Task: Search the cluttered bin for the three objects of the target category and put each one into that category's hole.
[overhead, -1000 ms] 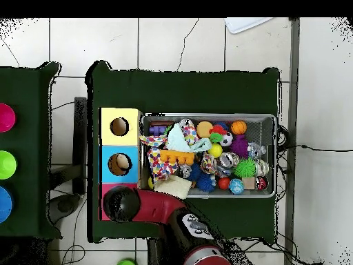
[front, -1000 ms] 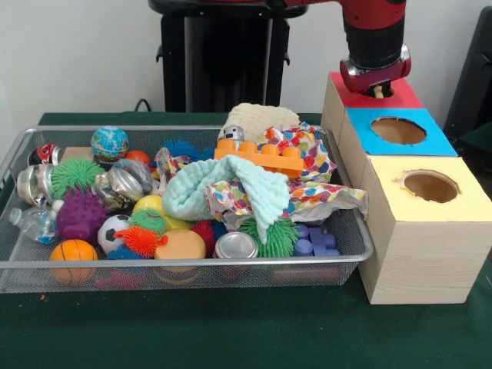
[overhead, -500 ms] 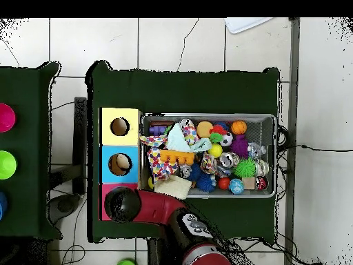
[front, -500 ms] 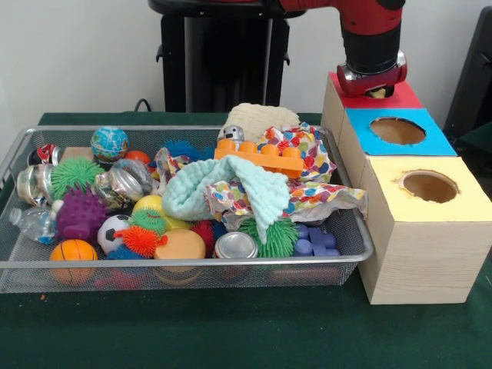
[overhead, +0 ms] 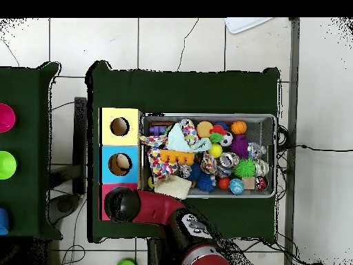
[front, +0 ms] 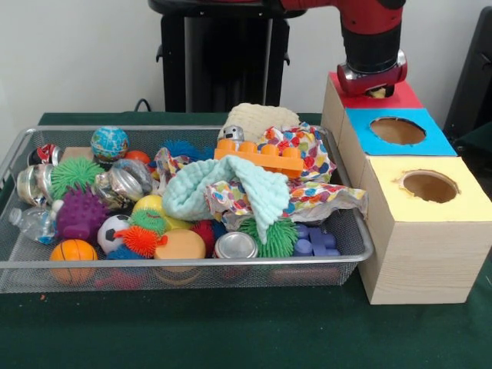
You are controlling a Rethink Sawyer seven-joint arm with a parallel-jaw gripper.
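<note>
The wire mesh bin (front: pixel 192 263) fills the left and middle of the table and is heaped with toys; it also shows in the overhead view (overhead: pixel 270 119). No plush animal shows clearly among them. My gripper (front: pixel 375 86) has its fingers down in the hole in the red surround (front: pixel 406 98) of the far box and hides the hole. A small tan bit (front: pixel 377 93) shows under it; I cannot tell what it is. In the overhead view the arm's end (overhead: pixel 123 205) covers the red box.
Blue-surround hole (front: pixel 398 130) and yellow-surround hole (front: pixel 430 186) sit nearer on the same row of boxes. An orange brick (front: pixel 260 157), a mint cloth (front: pixel 231 188), a patterned cloth (front: pixel 304 150) and a cream knitted cloth (front: pixel 257 117) top the bin, with spiky and sports balls at the left.
My gripper sank a little into the red hole between one second and half a second ago, and has stayed still since. The bin's contents have not moved.
</note>
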